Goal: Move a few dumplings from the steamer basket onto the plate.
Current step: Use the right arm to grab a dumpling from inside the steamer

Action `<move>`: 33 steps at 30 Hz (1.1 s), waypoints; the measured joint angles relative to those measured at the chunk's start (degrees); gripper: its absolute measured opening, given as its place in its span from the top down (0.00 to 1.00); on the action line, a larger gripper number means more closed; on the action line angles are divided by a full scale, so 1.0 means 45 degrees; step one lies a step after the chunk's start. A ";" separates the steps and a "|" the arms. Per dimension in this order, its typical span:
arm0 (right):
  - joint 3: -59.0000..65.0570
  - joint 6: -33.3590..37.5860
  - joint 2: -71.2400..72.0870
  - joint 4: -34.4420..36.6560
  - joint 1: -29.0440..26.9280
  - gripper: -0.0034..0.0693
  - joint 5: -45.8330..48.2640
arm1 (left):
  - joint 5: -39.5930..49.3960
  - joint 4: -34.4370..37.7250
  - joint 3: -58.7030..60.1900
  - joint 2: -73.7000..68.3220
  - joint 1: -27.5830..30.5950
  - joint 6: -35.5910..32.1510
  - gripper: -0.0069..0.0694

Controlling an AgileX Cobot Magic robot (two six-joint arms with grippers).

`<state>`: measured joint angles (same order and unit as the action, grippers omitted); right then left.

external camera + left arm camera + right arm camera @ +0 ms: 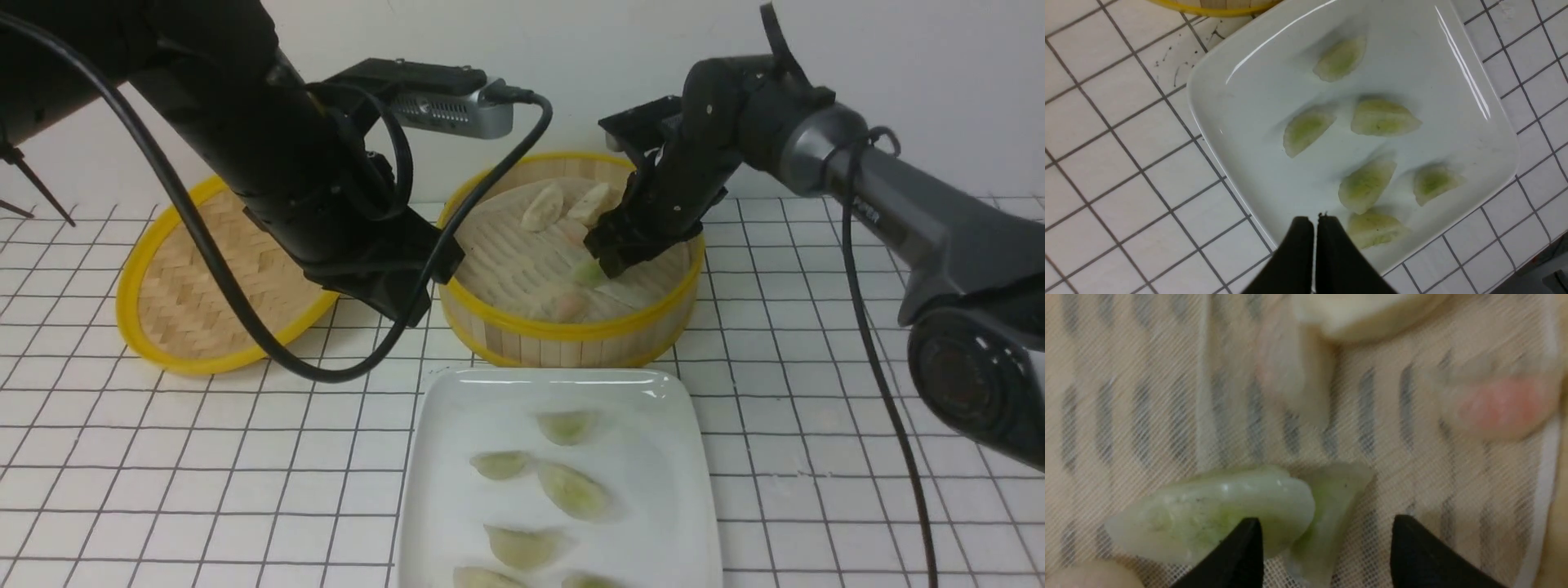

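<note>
The steamer basket (571,333) stands at the middle back. In it lie two beige dumplings (543,206), a pinkish one (569,306) and pale green ones (586,272). My right gripper (608,261) is down inside the basket and open. In the right wrist view its gripper (1325,528) has one green dumpling (1331,506) between the fingertips, and one finger overlaps a second green dumpling (1208,510). The white plate (441,490) lies in front of the basket with several green dumplings (571,490) on it. My left gripper (1314,220) is shut and empty above the plate's (1241,122) edge.
The flat woven lid (212,286) lies tilted at the back left, partly behind my left arm (326,212). The left arm's cable (326,377) hangs in a loop above the tiled table (163,457) between the lid and the plate. A wall stands close behind the basket.
</note>
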<state>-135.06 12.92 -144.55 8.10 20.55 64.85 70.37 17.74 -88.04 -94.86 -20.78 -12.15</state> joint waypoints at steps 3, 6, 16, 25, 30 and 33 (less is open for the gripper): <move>-0.0085 0.0005 -0.0117 0.0018 0.0027 0.47 -0.0351 | 0.0000 0.0000 0.0000 0.0000 0.0000 0.0000 0.92; -0.0100 0.0020 -0.0132 0.0093 0.0133 0.68 -0.0512 | 0.0000 0.0000 0.0000 0.0000 0.0000 0.0000 0.92; -0.2030 -0.0110 -0.0285 -0.0142 0.0132 0.97 0.1418 | 0.0013 0.0000 0.0000 0.0000 -0.0009 0.0000 0.92; -0.3081 -0.1146 0.0115 0.0264 0.0144 0.97 0.1521 | 0.0013 0.0000 0.0000 0.0000 -0.0009 0.0000 0.92; -0.2034 -0.1823 0.0076 0.0498 0.0261 0.84 0.1534 | 0.0013 0.0000 0.0000 0.0000 -0.0009 0.0000 0.92; -0.1691 -0.1926 -0.0123 0.0560 0.0358 0.68 0.1534 | 0.0013 0.0000 0.0000 0.0000 -0.0009 0.0000 0.92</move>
<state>-142.67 4.25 -145.11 10.62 22.16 71.76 70.43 17.74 -88.04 -94.86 -20.82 -12.15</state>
